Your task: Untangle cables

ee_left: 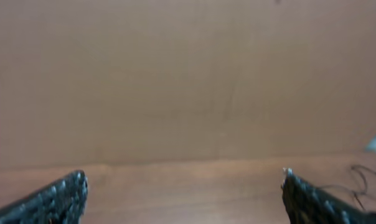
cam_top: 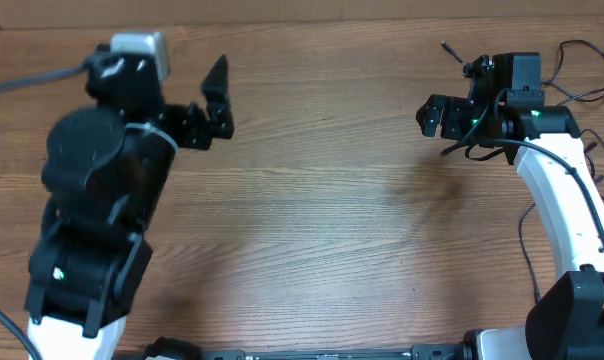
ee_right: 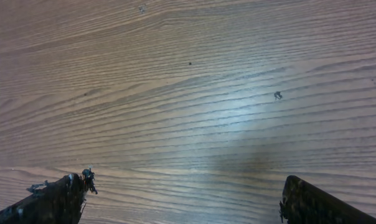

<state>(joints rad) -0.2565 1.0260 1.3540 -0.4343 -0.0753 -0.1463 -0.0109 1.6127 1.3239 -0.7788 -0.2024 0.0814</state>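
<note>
The cables are thin black cords lying at the far right of the table, mostly hidden behind my right arm. One plug end [cam_top: 449, 48] sticks out beyond the arm and thin loops [cam_top: 588, 47] show by the right edge. A few loops also show low at the right in the left wrist view [ee_left: 361, 180]. My left gripper [cam_top: 220, 100] [ee_left: 185, 196] is open and empty at the far left, well away from the cables. My right gripper [cam_top: 427, 117] [ee_right: 185, 196] is open and empty over bare wood, just left of the cords.
The wooden table [cam_top: 312, 220] spans the view. A brown cardboard wall [ee_left: 188, 81] stands behind its far edge. Thicker black arm cables [cam_top: 527, 240] hang beside my right arm. A grey cord [cam_top: 32, 80] runs to my left arm's wrist.
</note>
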